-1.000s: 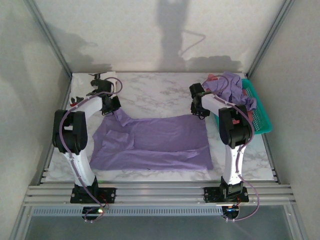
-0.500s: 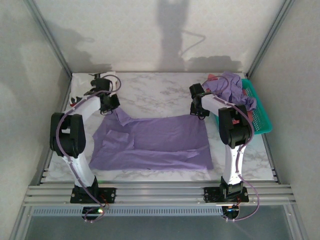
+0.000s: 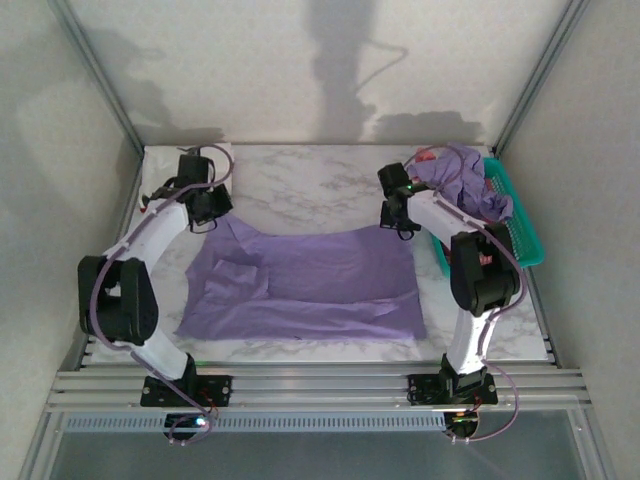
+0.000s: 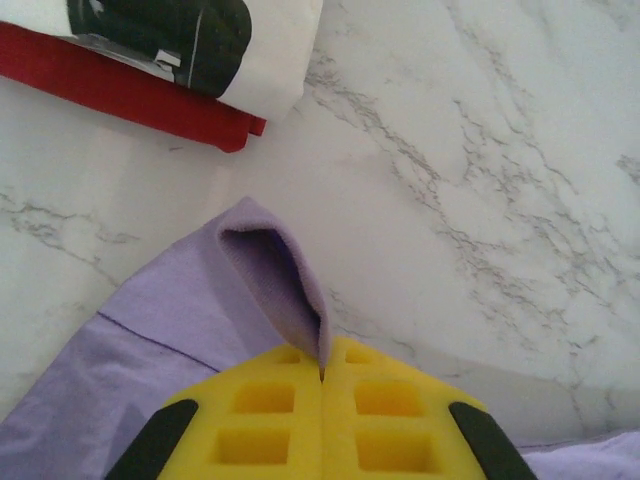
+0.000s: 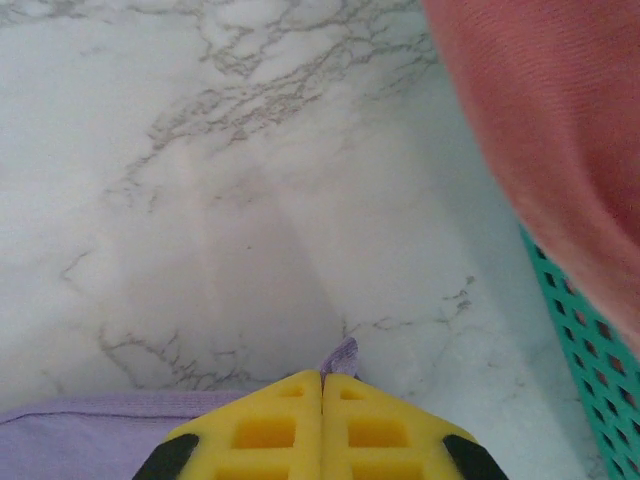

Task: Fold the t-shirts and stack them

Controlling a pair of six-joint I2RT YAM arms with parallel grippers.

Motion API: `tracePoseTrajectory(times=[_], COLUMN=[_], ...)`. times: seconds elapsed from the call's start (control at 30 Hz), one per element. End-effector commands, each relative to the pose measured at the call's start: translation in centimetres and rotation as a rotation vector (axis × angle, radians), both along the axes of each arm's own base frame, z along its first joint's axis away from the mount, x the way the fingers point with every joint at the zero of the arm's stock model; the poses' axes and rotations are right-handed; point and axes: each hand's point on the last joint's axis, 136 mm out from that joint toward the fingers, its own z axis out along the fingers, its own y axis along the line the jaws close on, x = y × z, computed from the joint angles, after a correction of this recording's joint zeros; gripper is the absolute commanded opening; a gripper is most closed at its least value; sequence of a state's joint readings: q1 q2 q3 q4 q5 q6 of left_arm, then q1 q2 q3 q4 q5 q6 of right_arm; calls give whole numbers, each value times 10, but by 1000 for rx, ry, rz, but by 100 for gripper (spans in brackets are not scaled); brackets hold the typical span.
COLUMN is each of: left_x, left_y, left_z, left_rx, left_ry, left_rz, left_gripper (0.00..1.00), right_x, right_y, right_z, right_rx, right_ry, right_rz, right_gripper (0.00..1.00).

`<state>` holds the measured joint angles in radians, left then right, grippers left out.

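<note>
Tabletop: white marble (image 3: 300,185), with pale walls on three sides and the arm bases at the near edge.
Lavender t-shirt: the lavender t-shirt (image 3: 310,285) lies spread flat mid-tabletop, between the two arms.
Long axis: it runs left to right, with the far edge towards the back wall.
Left pincer: the left pincer (image 4: 322,365) is pressed together on the shirt's far left corner. A fold of cloth rises from between its yellow pads.
Right pincer: the right pincer (image 5: 322,385) is pressed together on the far right corner. A small lavender tip pokes out past the pads.
Left wrist view adds: a folded white shirt (image 4: 200,40) with black print lies on a red shirt (image 4: 120,90), apart from the pinched corner.
Right wrist view adds: a blurred coral-red shirt (image 5: 550,130) overhangs the teal basket (image 5: 590,350).
Top view adds: the basket sits at the right edge, heaped with crumpled lavender shirts (image 3: 465,175).
Cut off: the white and red pair runs out of frame at the top.
Hard to make out: which end of the spread shirt is the neck.
</note>
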<state>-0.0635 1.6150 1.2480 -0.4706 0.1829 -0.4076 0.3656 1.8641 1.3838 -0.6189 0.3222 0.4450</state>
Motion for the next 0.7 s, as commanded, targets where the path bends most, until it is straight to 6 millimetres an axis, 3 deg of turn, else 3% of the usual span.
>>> tracePoseTrajectory(times=[0.0,0.4,0.67], left_x=[-13,-23,-47], left_y=[9,16,16], left_z=[11,15,-5], left_rx=[16,5,-14], left_ry=[1,17,58], left_rz=[35,33,32], left_gripper=[0,0,0], right_x=[-15,-70,-115], right_y=[-10,-23,-20], right_z=[9,22,8], right_rx=[-37,-43,-21], right_ry=[9,14,52], right_rz=[-26,-64,-75], right_gripper=[0,0,0])
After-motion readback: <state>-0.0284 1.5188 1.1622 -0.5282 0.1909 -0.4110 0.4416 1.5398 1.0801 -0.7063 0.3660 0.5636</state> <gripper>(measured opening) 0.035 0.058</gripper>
